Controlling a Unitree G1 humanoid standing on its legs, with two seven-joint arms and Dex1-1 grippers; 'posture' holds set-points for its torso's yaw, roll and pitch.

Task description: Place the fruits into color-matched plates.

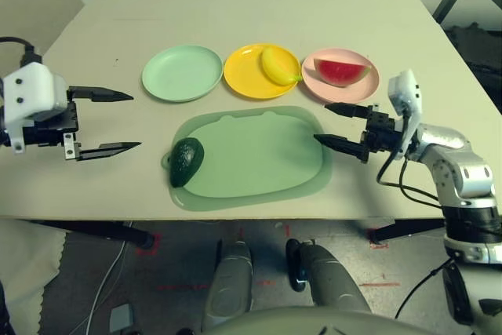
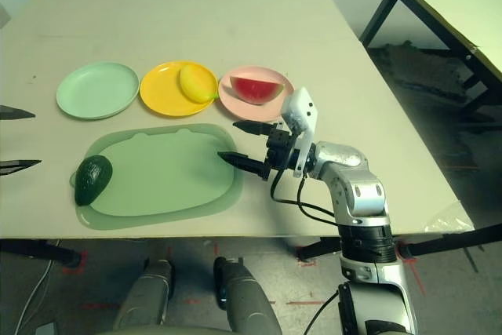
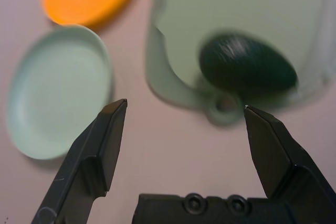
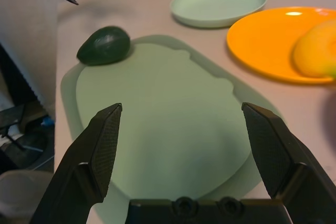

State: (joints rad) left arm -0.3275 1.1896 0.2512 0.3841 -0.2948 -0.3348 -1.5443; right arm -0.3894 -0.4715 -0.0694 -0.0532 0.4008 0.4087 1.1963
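Observation:
A dark green avocado (image 1: pixel 187 161) lies on the left end of the large green mat (image 1: pixel 259 154). Behind the mat stand three plates in a row: an empty mint green plate (image 1: pixel 182 73), a yellow plate (image 1: pixel 245 76) holding the yellow banana (image 1: pixel 277 65), and a pale pink plate (image 1: pixel 314 82) holding the red watermelon wedge (image 1: pixel 341 71). My left gripper (image 1: pixel 118 121) hovers open to the left of the avocado, fingers pointing at it. My right gripper (image 1: pixel 339 124) stands open at the mat's right edge, just in front of the pink plate, holding nothing.
The table's front edge (image 1: pixel 235 213) runs just in front of the mat's near side. A second table (image 2: pixel 463 13) stands off to the right. Bare tabletop stretches behind the plates.

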